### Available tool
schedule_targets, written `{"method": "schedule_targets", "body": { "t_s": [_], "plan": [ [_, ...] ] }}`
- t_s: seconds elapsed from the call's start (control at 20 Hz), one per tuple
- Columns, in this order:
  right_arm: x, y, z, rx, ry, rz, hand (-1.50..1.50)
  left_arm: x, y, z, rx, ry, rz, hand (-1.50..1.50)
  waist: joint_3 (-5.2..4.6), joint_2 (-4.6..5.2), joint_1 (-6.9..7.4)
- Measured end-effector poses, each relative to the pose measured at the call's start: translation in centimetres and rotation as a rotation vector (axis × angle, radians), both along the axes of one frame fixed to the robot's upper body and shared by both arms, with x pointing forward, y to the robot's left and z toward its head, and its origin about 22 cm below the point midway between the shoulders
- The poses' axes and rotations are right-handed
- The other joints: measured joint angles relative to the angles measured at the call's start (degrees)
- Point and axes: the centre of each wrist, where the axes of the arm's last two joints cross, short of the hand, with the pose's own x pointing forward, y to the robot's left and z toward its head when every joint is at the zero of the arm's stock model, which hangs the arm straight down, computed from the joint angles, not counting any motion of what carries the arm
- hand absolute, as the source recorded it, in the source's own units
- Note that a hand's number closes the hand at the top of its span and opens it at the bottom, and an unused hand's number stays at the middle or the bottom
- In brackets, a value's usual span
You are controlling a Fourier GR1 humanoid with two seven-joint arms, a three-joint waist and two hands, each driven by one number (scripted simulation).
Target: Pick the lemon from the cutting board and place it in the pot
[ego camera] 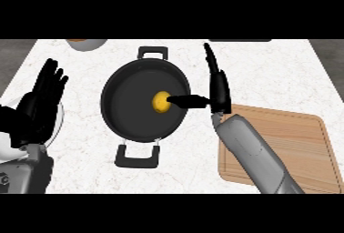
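The right hand (220,93) is open: its black fingers are straight and point to the far side, and it stands on its edge just above the right rim of the pot. Its thumb sticks out to the left, and the tip of the thumb touches the small yellow lemon (160,101), or is just beside it; I cannot tell which. The lemon lies inside the round black pot (128,113), on its flat bottom, a little right of the centre. The pot has two black loop handles, one on its far side and one on its near side.

The grey right forearm comes from the near right and passes over the left part of the rectangular wooden cutting board (295,136), which lies to the right of the pot and nearer.

The left hand (37,109) is also open, resting with fingers up at the left edge, well apart from the pot. Behind it a white round plate (59,125) is partly hidden. At the far edge of the white marbled surface (282,73) stands a pale bowl (87,44), only partly visible.
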Motion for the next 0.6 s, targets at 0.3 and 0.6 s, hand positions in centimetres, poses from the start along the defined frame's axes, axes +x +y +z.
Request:
{"method": "schedule_targets", "body": {
  "t_s": [0.3, 0.6],
  "plan": [
    [-0.3, -4.7, 0.0, 0.005, 0.005, 0.031, -1.50, 0.6, 0.7, -0.2, -0.001, 0.006, 0.007, 0.00, -0.03, -0.10, -0.44],
    [-0.9, -7.9, -0.1, -0.014, 0.016, 0.045, -1.50, -0.3, 0.9, -0.2, 0.000, 0.005, 0.011, 0.00, -0.04, -0.15, -0.41]
  ]
}}
